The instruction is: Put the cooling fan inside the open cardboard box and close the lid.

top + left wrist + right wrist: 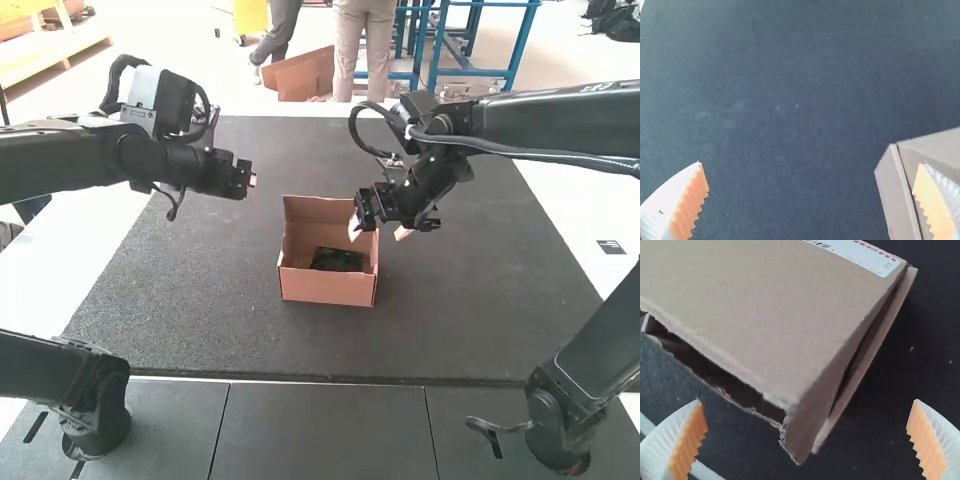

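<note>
On the table [200,300], the cardboard box [328,282] stands open with the cooling fan [336,260] already inside. I judge the right hand [381,228] nearer: it sits at the box's right wall, fingers spread either side of the lid flap [765,315], not pinching it. The left hand [248,181], also spread, hangs apart to the box's left. The right wrist view shows the flap's torn edge, while the high view shows the fan.

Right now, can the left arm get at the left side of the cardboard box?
Probably yes. The left gripper hangs open above the mat just off the cardboard box's left rear corner, with nothing between them. The right gripper is at the box's right edge, out of the way.
</note>
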Action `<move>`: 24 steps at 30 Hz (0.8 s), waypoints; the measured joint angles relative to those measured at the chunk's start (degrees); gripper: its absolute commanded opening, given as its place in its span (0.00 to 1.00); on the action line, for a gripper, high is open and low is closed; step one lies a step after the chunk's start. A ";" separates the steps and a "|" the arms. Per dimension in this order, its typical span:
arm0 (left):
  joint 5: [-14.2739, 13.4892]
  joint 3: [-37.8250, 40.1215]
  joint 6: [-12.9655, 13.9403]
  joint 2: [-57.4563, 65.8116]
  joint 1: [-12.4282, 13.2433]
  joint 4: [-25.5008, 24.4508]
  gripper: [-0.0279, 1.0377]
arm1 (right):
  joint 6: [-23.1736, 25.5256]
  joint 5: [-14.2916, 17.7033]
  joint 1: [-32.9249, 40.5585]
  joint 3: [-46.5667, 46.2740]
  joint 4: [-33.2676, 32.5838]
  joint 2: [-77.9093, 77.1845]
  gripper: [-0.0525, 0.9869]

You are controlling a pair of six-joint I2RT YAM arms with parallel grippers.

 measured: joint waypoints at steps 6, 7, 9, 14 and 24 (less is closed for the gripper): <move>-1.33 4.61 0.00 6.14 -0.92 4.46 0.94 | -0.76 3.48 -4.09 -0.02 2.38 -6.64 0.93; -1.46 5.29 -0.04 7.26 -1.66 4.52 0.94 | -1.11 4.63 -4.85 -0.09 4.09 -8.24 0.93; -1.51 6.67 -0.24 9.40 -3.91 4.66 0.94 | -1.73 7.37 -6.45 -0.52 8.37 -11.61 0.93; -1.40 9.03 -0.68 12.55 -9.70 4.72 0.94 | -2.86 12.85 -8.63 -3.15 13.14 -17.88 0.93; -1.40 12.46 -0.68 16.04 -12.74 2.56 0.94 | -3.93 16.81 -16.59 -4.04 10.71 -18.71 0.93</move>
